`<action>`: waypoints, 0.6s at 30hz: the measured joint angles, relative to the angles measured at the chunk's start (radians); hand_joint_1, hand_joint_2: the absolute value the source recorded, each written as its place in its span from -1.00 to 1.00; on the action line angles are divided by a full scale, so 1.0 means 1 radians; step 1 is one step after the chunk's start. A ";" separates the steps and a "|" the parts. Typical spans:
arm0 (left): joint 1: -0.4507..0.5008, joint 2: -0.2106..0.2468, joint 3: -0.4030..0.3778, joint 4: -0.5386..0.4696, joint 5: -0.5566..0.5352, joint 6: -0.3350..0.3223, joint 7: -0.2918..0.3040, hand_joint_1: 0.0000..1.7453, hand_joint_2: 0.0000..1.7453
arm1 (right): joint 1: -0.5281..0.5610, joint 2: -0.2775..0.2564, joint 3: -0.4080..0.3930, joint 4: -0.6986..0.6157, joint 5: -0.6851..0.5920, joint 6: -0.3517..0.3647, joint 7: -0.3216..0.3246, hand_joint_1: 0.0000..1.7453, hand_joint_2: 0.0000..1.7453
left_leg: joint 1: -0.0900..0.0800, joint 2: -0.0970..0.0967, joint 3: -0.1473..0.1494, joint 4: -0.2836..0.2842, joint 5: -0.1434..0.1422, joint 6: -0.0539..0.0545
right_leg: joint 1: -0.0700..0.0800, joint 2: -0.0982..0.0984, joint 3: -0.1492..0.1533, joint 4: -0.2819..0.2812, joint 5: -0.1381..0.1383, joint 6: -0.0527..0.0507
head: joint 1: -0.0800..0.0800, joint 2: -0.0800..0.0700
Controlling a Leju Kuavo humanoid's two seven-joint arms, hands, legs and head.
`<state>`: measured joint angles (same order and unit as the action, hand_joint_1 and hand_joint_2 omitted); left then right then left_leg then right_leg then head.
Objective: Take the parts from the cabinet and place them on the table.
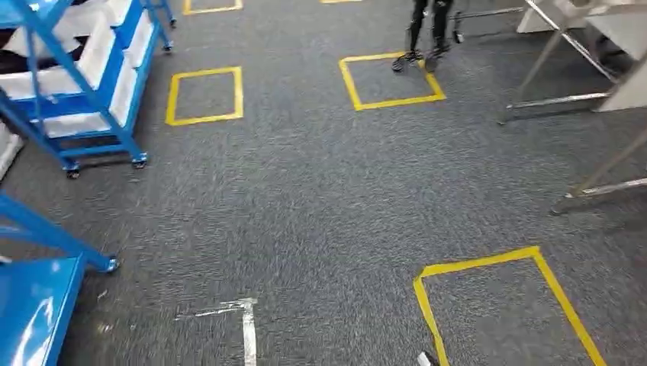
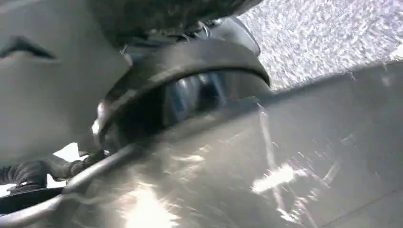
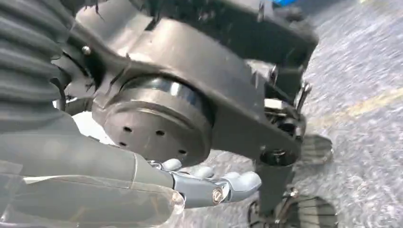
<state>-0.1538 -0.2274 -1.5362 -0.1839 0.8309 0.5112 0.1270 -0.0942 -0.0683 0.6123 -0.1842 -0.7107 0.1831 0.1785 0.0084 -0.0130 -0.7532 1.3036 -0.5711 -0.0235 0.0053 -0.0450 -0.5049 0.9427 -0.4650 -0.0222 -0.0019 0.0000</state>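
The blue wheeled cabinet (image 1: 84, 91) stands at the far left of the head view, with white bins (image 1: 99, 46) on its shelves; no loose part can be made out. Silver table legs (image 1: 568, 53) stand at the far right. In the right wrist view my right hand (image 3: 142, 180) hangs beside my leg, thumb and pale fingers (image 3: 233, 183) stretched out, with nothing seen between them. In the left wrist view the grey cover of my left hand (image 2: 43, 95) and a glossy, scratched grey surface (image 2: 294, 161) lie close to the lens. Its fingers are hidden.
Grey carpet carries yellow taped squares (image 1: 204, 95) (image 1: 389, 80) (image 1: 503, 305) and a white tape mark (image 1: 246, 320). A second blue shelf (image 1: 34, 305) juts in at the lower left. A person's dark legs (image 1: 427, 30) stand at the far middle.
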 joint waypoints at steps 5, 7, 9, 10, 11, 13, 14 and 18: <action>0.002 0.002 0.000 0.000 0.000 0.007 0.005 -1.00 -1.00 | -0.007 0.002 0.000 -0.001 -0.002 0.001 0.000 -1.00 1.00 | -0.016 0.082 0.179 -0.304 0.128 0.025 | 0.006 -0.058 0.007 0.003 -0.013 0.005 | 0.000 0.000; 0.002 0.002 0.000 0.000 -0.003 0.012 0.005 -1.00 -1.00 | -0.006 0.002 0.000 -0.001 -0.004 0.001 0.000 -1.00 1.00 | -0.022 0.077 0.184 -0.326 0.128 0.035 | 0.014 -0.078 -0.001 0.017 -0.015 0.009 | 0.002 0.000; 0.007 0.002 0.000 0.000 -0.004 0.018 0.004 -1.00 -1.00 | -0.008 0.002 0.000 0.000 -0.005 0.001 0.001 -1.00 1.00 | -0.021 0.052 0.180 -0.327 0.130 0.039 | 0.014 -0.100 0.003 0.018 -0.015 0.012 | 0.002 0.000; 0.007 0.001 0.000 0.000 -0.004 0.020 0.004 -1.00 -1.00 | -0.011 0.002 0.000 -0.001 -0.005 0.000 0.001 -1.00 1.00 | -0.012 0.040 0.190 -0.338 0.133 0.043 | 0.011 -0.087 -0.003 0.027 -0.032 0.019 | 0.001 0.000; 0.006 0.001 0.000 0.000 -0.004 0.022 0.005 -1.00 -1.00 | -0.013 0.002 0.000 -0.001 -0.005 0.000 0.001 -1.00 1.00 | -0.011 0.032 0.191 -0.338 0.134 0.045 | 0.004 -0.021 -0.012 0.056 -0.053 0.025 | 0.005 0.000; 0.001 0.000 0.000 0.000 -0.004 0.023 0.006 -1.00 -1.00 | -0.012 0.002 0.002 0.000 -0.008 0.001 -0.001 -1.00 1.00 | -0.009 0.014 0.189 -0.339 0.136 0.054 | -0.004 0.037 -0.081 0.208 -0.127 0.032 | 0.005 0.000; 0.002 0.000 0.000 0.000 -0.004 0.023 0.008 -1.00 -1.00 | -0.010 0.002 0.003 0.000 -0.010 0.001 -0.001 -1.00 1.00 | -0.009 0.001 0.188 -0.339 0.136 0.054 | -0.006 0.043 -0.119 0.285 -0.155 0.036 | 0.005 0.000; 0.003 0.000 0.000 0.000 -0.028 0.032 0.001 -1.00 -1.00 | -0.007 0.001 0.007 0.000 -0.013 0.000 0.001 -1.00 1.00 | -0.005 -0.059 0.191 -0.335 0.136 0.054 | -0.021 0.048 -0.103 0.223 -0.059 0.044 | 0.005 0.000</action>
<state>-0.1509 -0.2274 -1.5362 -0.1839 0.8026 0.5429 0.1282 -0.1009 -0.0671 0.6191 -0.1846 -0.7237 0.1835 0.1793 0.0031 -0.0723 -0.5625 0.9685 -0.4352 0.0303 -0.0155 0.0028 -0.6083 1.1660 -0.5244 0.0223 0.0030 0.0000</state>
